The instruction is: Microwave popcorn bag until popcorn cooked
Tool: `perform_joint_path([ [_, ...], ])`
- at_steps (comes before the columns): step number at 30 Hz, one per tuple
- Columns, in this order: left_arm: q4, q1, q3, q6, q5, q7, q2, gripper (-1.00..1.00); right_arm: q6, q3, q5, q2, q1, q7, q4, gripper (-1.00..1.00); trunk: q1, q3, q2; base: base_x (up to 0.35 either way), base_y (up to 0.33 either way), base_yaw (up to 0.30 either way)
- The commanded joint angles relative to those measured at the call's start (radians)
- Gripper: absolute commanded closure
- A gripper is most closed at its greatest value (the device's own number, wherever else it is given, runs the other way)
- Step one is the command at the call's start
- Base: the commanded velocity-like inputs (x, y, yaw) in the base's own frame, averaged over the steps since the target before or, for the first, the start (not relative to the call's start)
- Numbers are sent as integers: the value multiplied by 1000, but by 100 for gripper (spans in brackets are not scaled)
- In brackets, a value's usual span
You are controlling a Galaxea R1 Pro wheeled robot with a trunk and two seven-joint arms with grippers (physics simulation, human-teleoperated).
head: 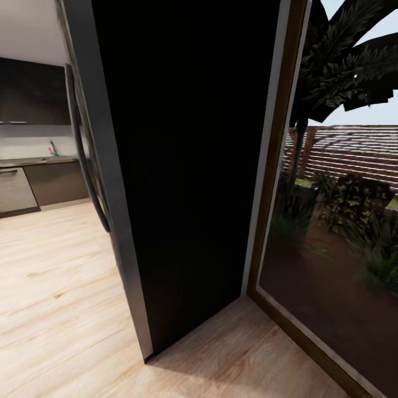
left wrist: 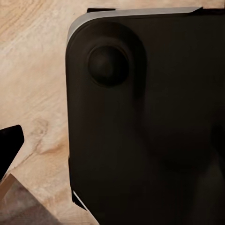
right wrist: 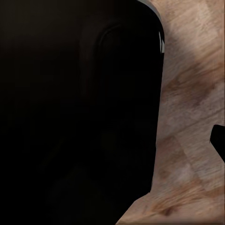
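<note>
I am on the move; the popcorn bag and the microwave are out of view. Far off at the left of the head view, a stretch of the kitchen countertop (head: 33,161) runs over dark brown cabinet fronts. In the left wrist view a dark tip (left wrist: 9,147) pokes in at the picture's edge over the wood floor. A similar dark tip (right wrist: 218,140) appears in the right wrist view. Whether either gripper is open or shut cannot be told. Both wrist views look down on my own dark base (left wrist: 150,117) (right wrist: 75,117).
A tall black fridge side (head: 188,166) with a long curved handle (head: 83,155) stands close in front. A floor-to-ceiling window (head: 342,249) onto a garden is at the right. Light wood floor (head: 55,276) opens leftward toward the kitchen, where a steel appliance front (head: 14,190) sits under the counter.
</note>
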Motion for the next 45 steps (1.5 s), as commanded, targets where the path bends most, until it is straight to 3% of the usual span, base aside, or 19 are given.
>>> perform_joint_path([
  [1, 0, 0, 1, -10, 1, 1, 0, -100, -3, 0, 1, 0, 0, 0, 0, -100, -1, -1, 0, -334, 10, 0],
  [11, 0, 0, 1, -27, 1, -1, 0, -100, -4, 0, 0, 0, 0, 0, 0, -100, -1, -1, 0, -146, 2, 49],
  [45, 0, 0, 1, -29, 0, -1, 0, -100, -34, -2, -2, 0, 0, 0, 1, -100, -1, -1, 0, 0, 0, 266],
])
